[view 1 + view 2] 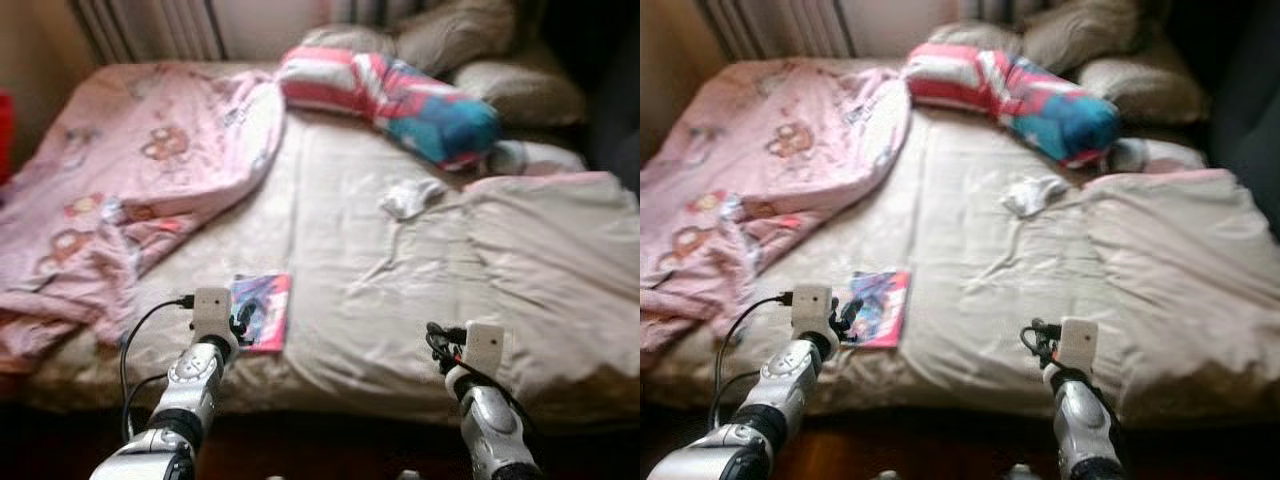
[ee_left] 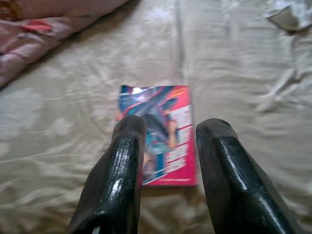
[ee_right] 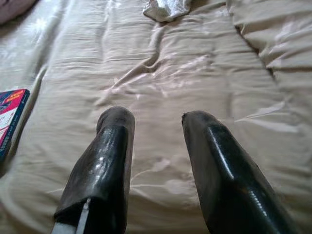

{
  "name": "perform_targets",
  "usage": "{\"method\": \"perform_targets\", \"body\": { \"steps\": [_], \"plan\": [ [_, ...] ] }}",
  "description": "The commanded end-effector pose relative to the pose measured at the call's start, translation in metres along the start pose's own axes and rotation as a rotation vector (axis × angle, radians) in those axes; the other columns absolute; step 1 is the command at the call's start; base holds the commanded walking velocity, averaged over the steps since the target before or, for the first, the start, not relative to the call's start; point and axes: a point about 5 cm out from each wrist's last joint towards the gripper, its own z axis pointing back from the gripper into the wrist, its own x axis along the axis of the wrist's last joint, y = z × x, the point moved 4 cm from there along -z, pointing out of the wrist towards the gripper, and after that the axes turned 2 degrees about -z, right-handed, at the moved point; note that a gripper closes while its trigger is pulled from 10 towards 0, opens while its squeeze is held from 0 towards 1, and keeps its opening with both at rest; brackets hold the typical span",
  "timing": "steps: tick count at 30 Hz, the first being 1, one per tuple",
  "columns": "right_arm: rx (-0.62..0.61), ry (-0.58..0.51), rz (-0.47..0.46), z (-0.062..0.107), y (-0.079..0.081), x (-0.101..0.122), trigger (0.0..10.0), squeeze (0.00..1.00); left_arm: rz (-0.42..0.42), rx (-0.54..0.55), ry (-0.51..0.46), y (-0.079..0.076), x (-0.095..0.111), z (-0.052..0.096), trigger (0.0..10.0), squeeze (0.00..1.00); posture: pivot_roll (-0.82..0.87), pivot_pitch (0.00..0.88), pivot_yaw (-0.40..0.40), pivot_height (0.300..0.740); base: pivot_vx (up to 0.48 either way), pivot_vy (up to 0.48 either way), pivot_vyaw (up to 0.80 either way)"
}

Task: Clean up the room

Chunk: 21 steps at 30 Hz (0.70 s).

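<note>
A colourful book point(image 1: 261, 311) lay flat on the beige bed point(image 1: 340, 270), close to its near edge. The left gripper point(image 2: 168, 141) hovered just short of the book, fingers moderately apart and holding nothing. The right gripper point(image 3: 151, 122) waited further along that edge, also parted and empty. To lift the book well, the left gripper would probably need to slide one finger under the cover's near edge, since it lay flush with the sheet. Beyond the book sat a crumpled white cloth point(image 1: 410, 196) and a pink blanket point(image 1: 130, 190). The book's title was too blurred to read.
</note>
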Motion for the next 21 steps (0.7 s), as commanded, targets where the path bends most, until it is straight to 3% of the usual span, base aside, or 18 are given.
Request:
{"method": "perform_targets", "body": {
  "steps": [1,16,19,21],
  "plan": [
    [-0.015,0.026,-0.016,0.004,-0.003,-0.009,10.0,0.00,0.004,-0.001,0.028,0.000,-0.008,0.002,10.0,0.00,-0.08,0.176,0.042,0.740,0.000,0.480,0.00],
    [-0.018,0.033,-0.018,0.004,-0.003,-0.010,10.0,0.00,0.003,0.002,0.030,0.001,-0.008,0.002,10.0,0.00,-0.08,0.173,0.041,0.740,0.000,0.480,0.00],
    [-0.020,0.040,-0.018,0.005,-0.004,-0.012,10.0,0.00,0.000,0.006,0.041,0.003,-0.011,0.003,10.0,0.00,-0.08,0.168,0.040,0.740,0.000,0.480,0.00],
    [-0.025,0.063,-0.020,0.006,-0.005,-0.017,10.0,0.00,-0.016,0.000,0.099,0.005,-0.023,0.007,10.0,0.00,-0.08,0.164,0.040,0.740,0.000,0.000,0.00]
  ]
}}
